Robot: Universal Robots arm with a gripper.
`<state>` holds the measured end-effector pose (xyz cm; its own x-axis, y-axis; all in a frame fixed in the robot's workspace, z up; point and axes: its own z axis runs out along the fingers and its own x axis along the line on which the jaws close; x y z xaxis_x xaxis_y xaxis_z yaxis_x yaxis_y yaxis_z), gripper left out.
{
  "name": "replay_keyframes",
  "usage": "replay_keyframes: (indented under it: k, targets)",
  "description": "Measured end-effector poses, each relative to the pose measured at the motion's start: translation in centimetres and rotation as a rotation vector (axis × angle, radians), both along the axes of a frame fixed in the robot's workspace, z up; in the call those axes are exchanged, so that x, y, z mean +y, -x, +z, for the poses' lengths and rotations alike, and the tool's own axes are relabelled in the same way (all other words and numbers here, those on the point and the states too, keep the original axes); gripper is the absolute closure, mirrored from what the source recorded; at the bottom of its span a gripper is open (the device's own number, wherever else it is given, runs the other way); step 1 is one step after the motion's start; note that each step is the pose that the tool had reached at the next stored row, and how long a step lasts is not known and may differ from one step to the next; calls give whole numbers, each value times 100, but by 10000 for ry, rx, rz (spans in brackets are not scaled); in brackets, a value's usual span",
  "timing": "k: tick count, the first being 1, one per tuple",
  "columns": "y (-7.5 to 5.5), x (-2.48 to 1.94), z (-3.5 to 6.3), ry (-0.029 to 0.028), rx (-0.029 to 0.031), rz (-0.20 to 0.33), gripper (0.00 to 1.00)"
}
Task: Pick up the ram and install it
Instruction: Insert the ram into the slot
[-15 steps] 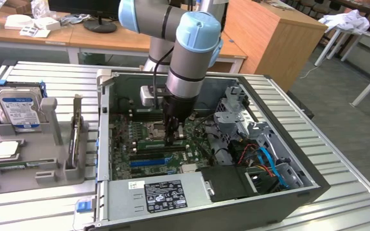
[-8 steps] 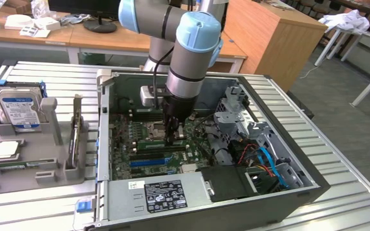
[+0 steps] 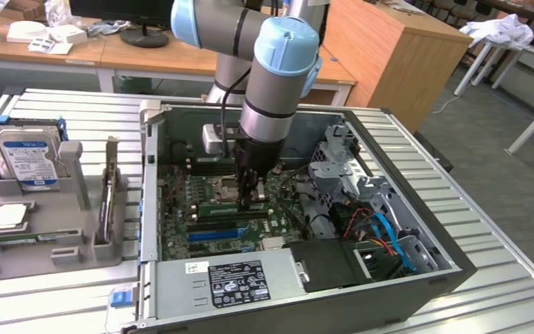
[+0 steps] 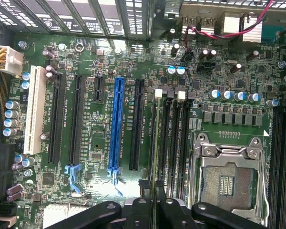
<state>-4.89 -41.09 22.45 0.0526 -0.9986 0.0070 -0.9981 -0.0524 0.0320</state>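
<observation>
In the wrist view the ram (image 4: 155, 143) appears edge-on as a thin green strip. It stands upright in line with the outermost black memory slot, beside the CPU socket (image 4: 229, 176). My gripper (image 4: 154, 193) is shut on the strip's near end, one dark finger on each side. In the exterior view the gripper (image 3: 251, 200) reaches straight down into the open computer case (image 3: 151, 209), low over the motherboard (image 3: 211, 223). Whether the ram is pressed fully into the slot cannot be told.
Blue and black expansion slots (image 4: 117, 124) lie beside the memory slots. A hard drive (image 3: 26, 156) stands in a grey holder (image 3: 53, 243) at the exterior view's left. The power supply (image 3: 234, 282) and drive cage (image 3: 341, 170) crowd the case's near and right sides.
</observation>
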Motion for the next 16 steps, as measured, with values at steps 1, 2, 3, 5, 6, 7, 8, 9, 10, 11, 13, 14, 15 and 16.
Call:
replay_keyframes:
  k: [1, 2, 3, 5, 6, 7, 8, 9, 10, 11, 13, 14, 15, 16]
  targets:
    - [0, 0, -5, -2, -1, 0, 87]
    - [0, 0, -10, -2, 0, 0, 87]
    - [0, 0, -14, 1, 1, 0, 87]
    - [0, 0, -15, 3, 2, 0, 87]
    - [0, 0, -15, 3, 2, 0, 87]
    - [0, 0, -16, 2, 1, 0, 87]
    - [0, 0, -16, 1, 1, 0, 87]
    - [0, 0, -16, 1, 1, -8, 87]
    - [0, 0, -16, 1, 0, -22, 87]
    - [0, 0, -16, 0, 0, -35, 87]
    - [0, 0, -16, 0, 0, -39, 87]
    - [0, 0, -16, 0, 0, -40, 87]
    - [0, 0, -16, 0, 0, -44, 87]
    - [0, 0, -17, 0, 0, -63, 87]
